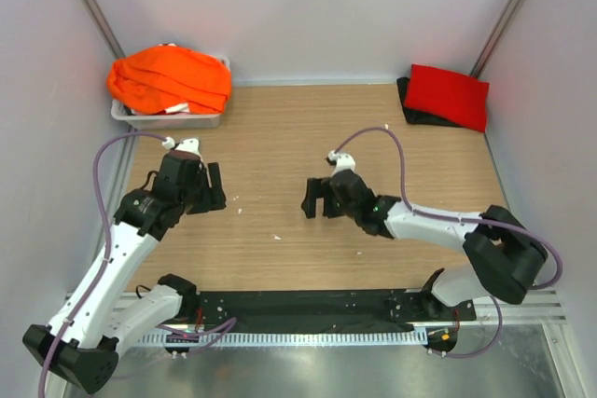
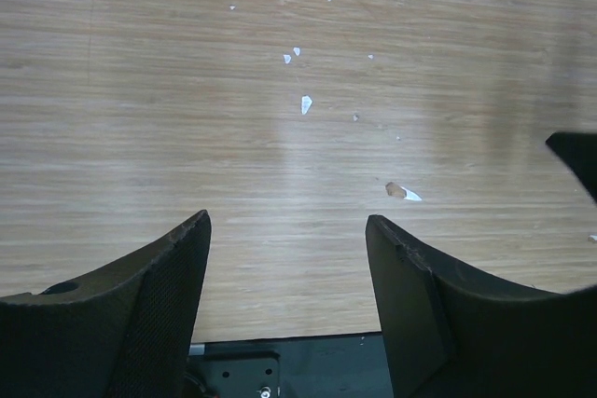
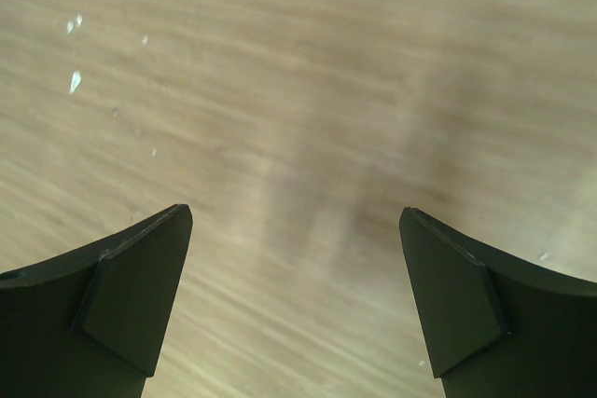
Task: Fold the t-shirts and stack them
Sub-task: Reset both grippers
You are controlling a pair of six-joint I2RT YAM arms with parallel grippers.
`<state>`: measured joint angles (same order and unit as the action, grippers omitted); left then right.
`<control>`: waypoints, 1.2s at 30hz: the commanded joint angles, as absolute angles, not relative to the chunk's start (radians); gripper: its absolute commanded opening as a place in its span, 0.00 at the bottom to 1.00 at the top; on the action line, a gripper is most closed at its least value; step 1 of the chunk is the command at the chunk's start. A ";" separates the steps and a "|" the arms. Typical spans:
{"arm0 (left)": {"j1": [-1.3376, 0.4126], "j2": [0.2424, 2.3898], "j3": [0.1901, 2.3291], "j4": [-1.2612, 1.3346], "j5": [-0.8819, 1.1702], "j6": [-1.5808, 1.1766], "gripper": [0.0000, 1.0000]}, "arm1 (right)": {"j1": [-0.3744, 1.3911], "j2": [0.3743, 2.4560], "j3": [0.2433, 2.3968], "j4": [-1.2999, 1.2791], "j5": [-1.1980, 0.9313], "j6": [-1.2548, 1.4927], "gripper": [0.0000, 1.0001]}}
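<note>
Several bright orange t-shirts (image 1: 173,79) lie heaped in the grey tray (image 1: 173,120) at the back left. A folded red t-shirt (image 1: 448,95) lies on a folded black t-shirt (image 1: 409,107) at the back right. My left gripper (image 1: 215,188) is open and empty over bare wood at the left; its view (image 2: 287,226) shows only wood between the jaws. My right gripper (image 1: 315,200) is open and empty over the middle of the table; its view (image 3: 297,216) shows blurred wood only.
Small white flecks (image 2: 305,104) lie on the wooden table (image 1: 308,137). A black rail (image 1: 308,307) runs along the near edge by the arm bases. White walls close in the left, back and right sides.
</note>
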<state>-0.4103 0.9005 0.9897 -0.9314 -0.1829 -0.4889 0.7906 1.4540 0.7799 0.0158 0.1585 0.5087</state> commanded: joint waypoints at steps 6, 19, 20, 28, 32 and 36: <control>-0.403 0.824 0.991 -0.888 -0.215 -0.485 0.69 | 1.018 1.333 0.506 0.403 0.209 0.660 1.00; -0.403 0.746 0.980 -0.861 -0.193 -0.465 0.74 | 1.029 1.397 0.431 0.538 0.235 0.679 1.00; -0.403 0.742 0.977 -0.861 -0.196 -0.465 0.74 | 1.029 1.405 0.437 0.529 0.229 0.681 1.00; -0.403 0.727 0.980 -0.862 -0.232 -0.476 0.74 | 1.028 1.402 0.466 0.494 0.239 0.707 1.00; -0.402 0.721 0.980 -0.870 -0.253 -0.480 0.74 | 1.029 1.348 0.396 0.627 0.279 0.715 1.00; -0.402 0.707 0.982 -0.873 -0.276 -0.489 0.75 | 1.029 1.338 0.362 0.655 0.337 0.745 1.00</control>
<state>-0.4095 0.7269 0.9806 -0.9062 -0.2317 -0.4858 1.0294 1.3609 0.3668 0.5556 0.2459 0.7113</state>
